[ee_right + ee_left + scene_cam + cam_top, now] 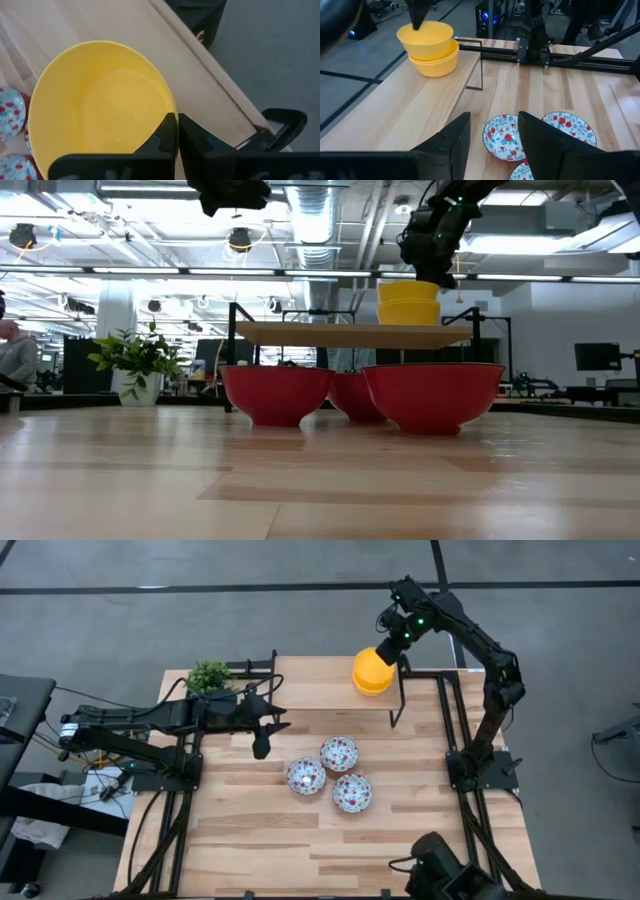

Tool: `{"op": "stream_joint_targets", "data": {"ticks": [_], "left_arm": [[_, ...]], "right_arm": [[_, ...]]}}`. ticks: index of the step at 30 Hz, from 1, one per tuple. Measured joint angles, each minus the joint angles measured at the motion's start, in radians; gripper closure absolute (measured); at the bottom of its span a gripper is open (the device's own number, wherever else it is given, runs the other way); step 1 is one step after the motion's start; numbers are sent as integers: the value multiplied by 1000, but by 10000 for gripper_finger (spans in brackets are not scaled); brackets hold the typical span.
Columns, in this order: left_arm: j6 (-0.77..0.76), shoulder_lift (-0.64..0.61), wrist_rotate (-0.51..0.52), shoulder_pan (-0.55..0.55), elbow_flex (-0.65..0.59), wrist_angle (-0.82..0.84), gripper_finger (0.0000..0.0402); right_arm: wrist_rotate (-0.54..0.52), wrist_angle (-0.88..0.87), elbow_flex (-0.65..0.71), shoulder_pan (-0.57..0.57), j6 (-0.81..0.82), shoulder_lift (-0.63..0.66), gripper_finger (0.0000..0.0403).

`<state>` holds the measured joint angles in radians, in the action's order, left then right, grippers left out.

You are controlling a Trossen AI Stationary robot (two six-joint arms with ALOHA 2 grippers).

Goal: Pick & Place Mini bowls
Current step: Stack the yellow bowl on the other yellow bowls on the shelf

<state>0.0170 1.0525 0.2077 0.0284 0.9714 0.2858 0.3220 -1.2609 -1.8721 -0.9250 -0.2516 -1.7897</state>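
Note:
Two plain yellow mini bowls (pixel 372 671) sit nested on a raised wooden shelf (pixel 310 692) at the table's far right. My right gripper (pixel 177 131) hangs over them and is shut on the upper one (pixel 426 34). Three white mini bowls with red and blue flowers (pixel 339 752) (pixel 306 776) (pixel 352 793) rest on their bases mid-table; their outsides (pixel 275 392) are red. My left gripper (pixel 492 145) hovers open above the table, just left of these three, with nothing between its fingers. My right gripper pinches the upper yellow bowl's rim (pixel 169 111) on its far right side, one finger inside the bowl and one outside. The fingers slant down from above and from the far right. The bowl stays upright in the lower yellow bowl (pixel 408 314); whether it is fully seated I cannot tell.
The shelf stands on a black frame (pixel 398 705) above the table's far edge. A small green plant (pixel 208 675) sits at the far left corner. Bare wood lies on the near half of the table (pixel 300 850).

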Motion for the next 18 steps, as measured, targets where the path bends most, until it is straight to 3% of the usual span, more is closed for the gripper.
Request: {"op": "stream_joint_targets", "data": {"ticks": [18], "left_arm": [[4,0,0,0,0,1,238]], "right_arm": [[-10,-13,0,29,-19,6,384]]}}
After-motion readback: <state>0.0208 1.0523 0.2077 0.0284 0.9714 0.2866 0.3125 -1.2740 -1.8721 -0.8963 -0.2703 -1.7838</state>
